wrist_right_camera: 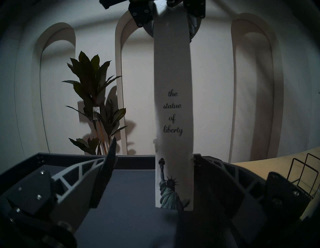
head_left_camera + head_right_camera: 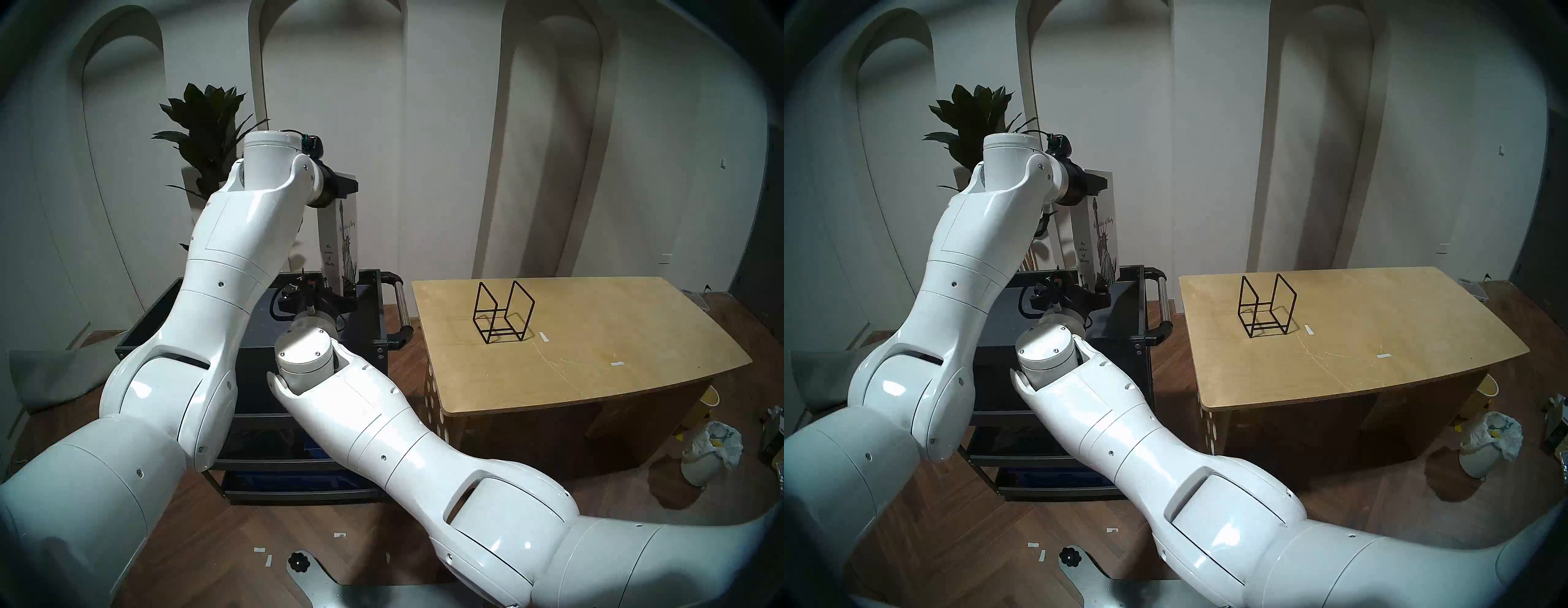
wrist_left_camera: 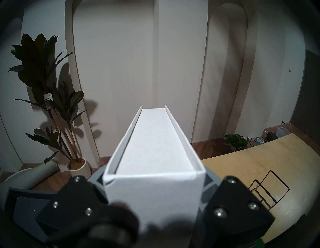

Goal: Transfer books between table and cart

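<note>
A tall white book (image 2: 344, 237) with "the statue of liberty" on its spine (image 1: 173, 110) hangs upright over the black cart's tray (image 2: 377, 322). My left gripper (image 2: 344, 187) is shut on the book's top edge (image 3: 154, 180). My right gripper (image 2: 335, 293) is low over the tray and open (image 1: 154, 152). The foot of the book is between its fingers, against the right finger (image 1: 207, 169). The book's bottom hangs clear of the tray. The plywood table (image 2: 594, 361) stands to the right of the cart.
A black wire rack (image 2: 502, 312) stands on the table's far left part. The cart's silver handle (image 2: 402, 305) faces the table. A potted plant (image 2: 208, 127) is behind the cart. A bagged bin (image 2: 708, 454) and a yellow cup (image 2: 709, 397) sit on the floor at the right.
</note>
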Controlling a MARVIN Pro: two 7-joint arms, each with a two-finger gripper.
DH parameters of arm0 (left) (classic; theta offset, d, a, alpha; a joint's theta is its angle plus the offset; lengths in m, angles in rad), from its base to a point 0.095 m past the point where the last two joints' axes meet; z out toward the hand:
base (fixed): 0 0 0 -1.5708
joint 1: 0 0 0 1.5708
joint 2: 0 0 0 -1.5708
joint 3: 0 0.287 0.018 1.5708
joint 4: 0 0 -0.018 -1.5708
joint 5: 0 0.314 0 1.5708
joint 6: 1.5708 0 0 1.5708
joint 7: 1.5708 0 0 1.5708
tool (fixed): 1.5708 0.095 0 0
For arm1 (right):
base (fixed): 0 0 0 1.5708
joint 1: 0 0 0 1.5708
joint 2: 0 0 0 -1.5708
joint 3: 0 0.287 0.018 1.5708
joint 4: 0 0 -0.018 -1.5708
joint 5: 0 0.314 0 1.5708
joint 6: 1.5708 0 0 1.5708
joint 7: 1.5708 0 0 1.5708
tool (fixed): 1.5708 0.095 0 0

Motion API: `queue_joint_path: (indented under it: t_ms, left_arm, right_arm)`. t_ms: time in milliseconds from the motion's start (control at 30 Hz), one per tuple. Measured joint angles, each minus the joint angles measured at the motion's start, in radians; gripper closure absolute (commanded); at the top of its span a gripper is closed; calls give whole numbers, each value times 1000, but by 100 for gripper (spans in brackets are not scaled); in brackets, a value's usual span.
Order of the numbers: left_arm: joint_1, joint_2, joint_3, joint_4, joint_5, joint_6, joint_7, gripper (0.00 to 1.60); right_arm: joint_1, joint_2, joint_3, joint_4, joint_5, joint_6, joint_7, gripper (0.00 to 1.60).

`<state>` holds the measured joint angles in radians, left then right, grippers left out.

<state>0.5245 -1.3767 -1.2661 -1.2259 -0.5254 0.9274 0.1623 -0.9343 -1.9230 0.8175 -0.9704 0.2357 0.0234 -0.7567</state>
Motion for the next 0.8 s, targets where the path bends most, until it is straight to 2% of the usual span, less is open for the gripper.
queue_joint_path:
  t_ms: [800]
  left_arm:
    - [15,-30,28,34,-15,-87,79,160]
  right_arm:
    - [-99,122,53,-295,-10,-10,-111,0]
